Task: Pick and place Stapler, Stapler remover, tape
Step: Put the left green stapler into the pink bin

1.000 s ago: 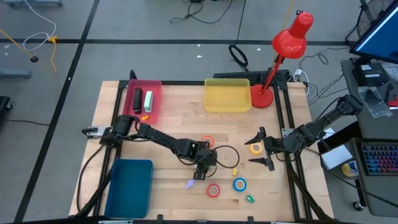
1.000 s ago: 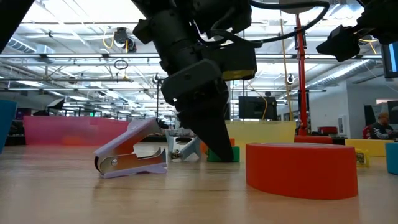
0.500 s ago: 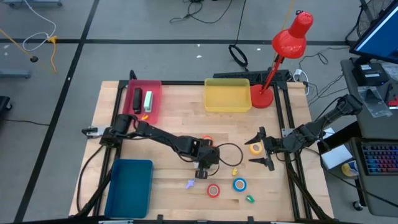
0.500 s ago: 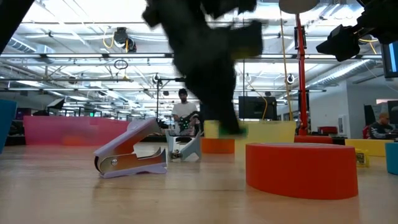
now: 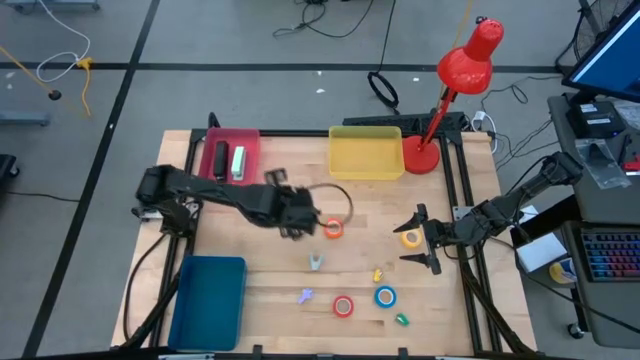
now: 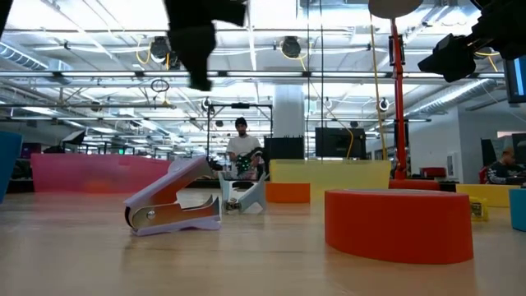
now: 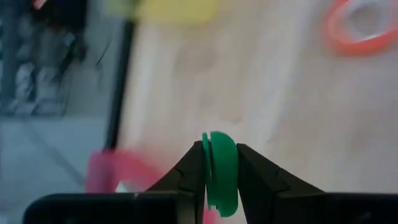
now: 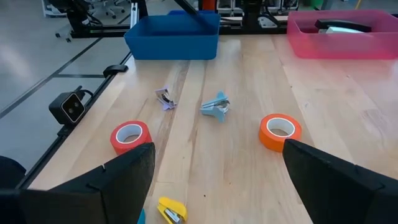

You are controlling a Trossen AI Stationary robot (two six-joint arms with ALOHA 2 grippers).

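While the left gripper (image 7: 219, 163) hangs above the middle of the table, its two dark fingers (image 7: 186, 171) are pinched almost together on a small green stapler, which stands on edge between them and pokes out past their tips; in the high view that gripper (image 5: 297, 216) shows just beside the orange tape roll (image 5: 333, 229), with the left arm stretched high over the wood from the left edge, bent at the elbow near the pink tray (image 5: 229, 178); two staplers, one black (image 5: 220, 159) and one pale (image 5: 238, 161), lie side by side in that tray; a grey-blue staple remover (image 5: 316, 262) lies on the bare wood near the middle, a lilac one (image 5: 305, 295) nearer the front edge, and a yellow stapler (image 5: 378, 274) to their right; the red roll (image 5: 343, 306) and the blue roll (image 5: 385, 296) sit close together near the front edge, with another green piece (image 5: 401, 320) just beyond the blue one; the right gripper (image 5: 422, 239) waits near the right edge with its fingers spread wide and nothing between them, the yellow roll (image 5: 411, 238) lying on the table between its tips; the yellow tray (image 5: 366, 153) stands at the back and the blue tray (image 5: 207, 300) at the front left corner.
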